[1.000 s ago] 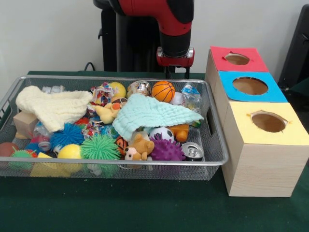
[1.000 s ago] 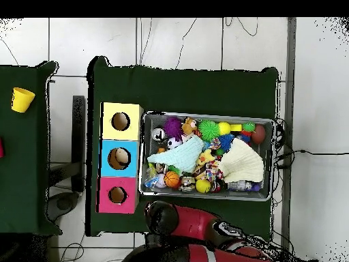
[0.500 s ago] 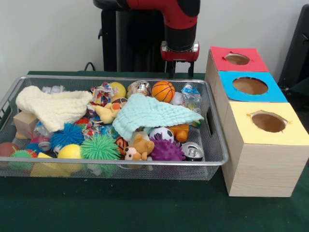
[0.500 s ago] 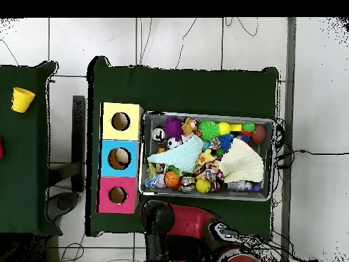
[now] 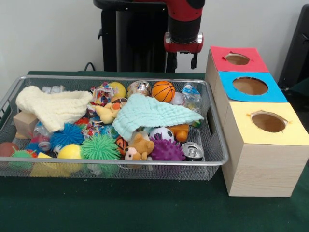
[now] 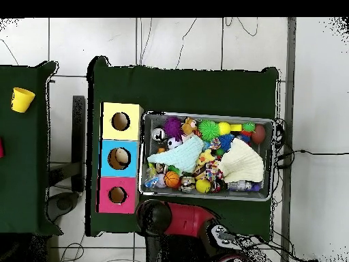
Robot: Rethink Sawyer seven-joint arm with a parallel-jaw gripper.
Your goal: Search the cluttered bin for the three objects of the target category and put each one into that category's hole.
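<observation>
The wire mesh bin (image 5: 111, 77) holds a heap of toys and cloths. One crushed clear bottle (image 5: 191, 96) lies in its far right corner. Another (image 5: 52, 89) lies at the far left behind the cream cloth, and a third (image 5: 41, 135) lies at the left by the blue spiky ball. The blue-surround hole (image 5: 250, 85) is the middle of three boxes to the right of the bin. My gripper (image 5: 181, 62) hangs open and empty behind the bin's far rim, above the table. In the overhead view the arm's end (image 6: 155, 215) covers it.
A mint cloth (image 5: 149, 113) and a cream cloth (image 5: 53, 106) cover part of the heap. A metal can (image 5: 193, 151) lies at the bin's near right. The red-surround hole (image 5: 236, 59) and the yellow-surround hole (image 5: 268, 122) flank the blue one. A yellow cup (image 6: 22, 99) stands on a side table.
My gripper has risen and shifted right in the front view, toward the boxes. Nothing in the bin has moved.
</observation>
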